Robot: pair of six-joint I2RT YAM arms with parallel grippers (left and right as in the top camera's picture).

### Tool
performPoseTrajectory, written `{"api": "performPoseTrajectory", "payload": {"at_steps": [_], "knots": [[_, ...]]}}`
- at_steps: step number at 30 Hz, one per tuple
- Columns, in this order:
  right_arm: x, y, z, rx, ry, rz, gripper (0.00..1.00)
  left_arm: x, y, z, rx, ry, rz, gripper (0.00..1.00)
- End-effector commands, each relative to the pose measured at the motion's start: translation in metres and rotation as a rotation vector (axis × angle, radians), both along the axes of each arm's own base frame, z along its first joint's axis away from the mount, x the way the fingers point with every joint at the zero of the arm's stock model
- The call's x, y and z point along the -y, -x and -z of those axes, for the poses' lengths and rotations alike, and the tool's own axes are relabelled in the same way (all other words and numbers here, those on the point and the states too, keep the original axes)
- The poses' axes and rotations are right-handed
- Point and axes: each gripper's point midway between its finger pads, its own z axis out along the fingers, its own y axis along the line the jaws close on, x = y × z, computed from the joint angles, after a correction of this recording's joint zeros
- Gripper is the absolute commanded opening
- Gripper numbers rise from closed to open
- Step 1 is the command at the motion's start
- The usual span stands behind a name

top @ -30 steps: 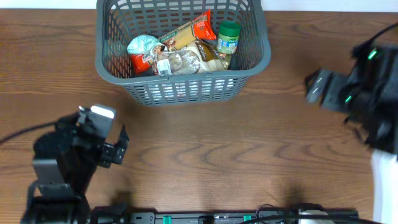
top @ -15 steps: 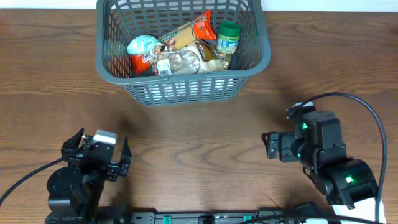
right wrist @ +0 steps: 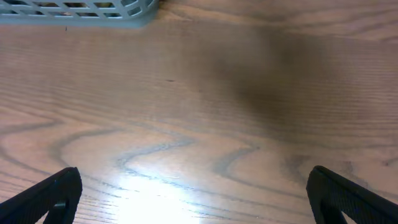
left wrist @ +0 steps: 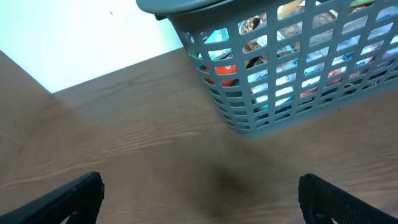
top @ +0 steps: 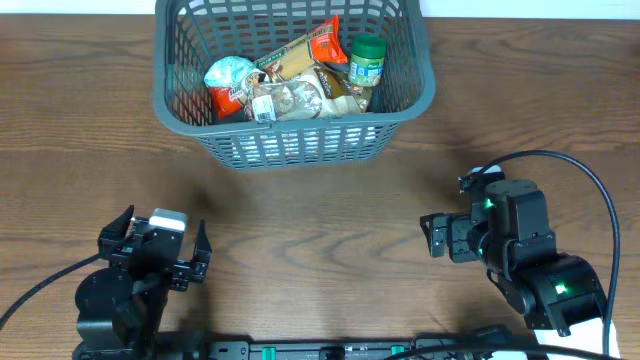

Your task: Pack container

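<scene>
The grey-blue slotted container (top: 296, 146) stands at the back centre of the wooden table. It holds several snack packets (top: 285, 85) and a green-lidded jar (top: 367, 60). It also shows in the left wrist view (left wrist: 292, 93), and its lower edge shows in the right wrist view (right wrist: 74, 14). My left gripper (top: 162, 228) is open and empty near the front left, well short of the container; its jaws (left wrist: 199, 199) span bare wood. My right gripper (top: 428, 236) is open and empty at the front right, pointing left; its jaws (right wrist: 199, 199) are over bare wood.
A black rail (top: 330, 350) runs along the front edge. A white object (top: 620, 290) lies at the front right corner. A black cable (top: 585, 190) loops over the right arm.
The right arm swung in from the right edge to the front right of the table. The left arm drew back toward the front edge. Both have held still for the last half second.
</scene>
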Motion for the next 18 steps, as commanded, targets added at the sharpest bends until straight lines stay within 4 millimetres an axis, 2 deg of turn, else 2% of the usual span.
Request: {"api": "performPoseTrajectory", "payload": {"at_steps": [1, 4, 6, 8, 14, 16, 18], "knots": [[-0.003, 0.001, 0.001, 0.001, 0.007, -0.027, 0.99, -0.001, 0.0, -0.001, 0.006, 0.009, -0.008, 0.98], [-0.002, 0.002, -0.001, 0.007, 0.006, -0.023, 0.99, -0.001, 0.0, -0.001, 0.006, 0.009, -0.008, 0.98], [0.006, 0.003, -0.008, 0.042, -0.001, 0.006, 0.99, -0.001, 0.0, -0.001, 0.006, 0.009, -0.009, 0.99], [0.021, 0.007, -0.02, 0.105, 0.03, 0.04, 0.99, -0.001, 0.0, -0.001, 0.006, 0.009, -0.009, 0.99], [0.036, 0.033, -0.058, 0.411, -0.004, 0.07, 0.99, -0.001, 0.0, -0.001, 0.006, 0.009, -0.008, 0.98], [0.039, 0.035, -0.06, 0.522, -0.003, 0.076, 0.99, -0.001, 0.0, -0.001, 0.006, 0.009, -0.008, 0.99], [0.041, 0.034, -0.046, 0.583, -0.015, 0.092, 0.99, -0.001, 0.0, -0.001, 0.006, 0.009, -0.008, 0.99]]}}
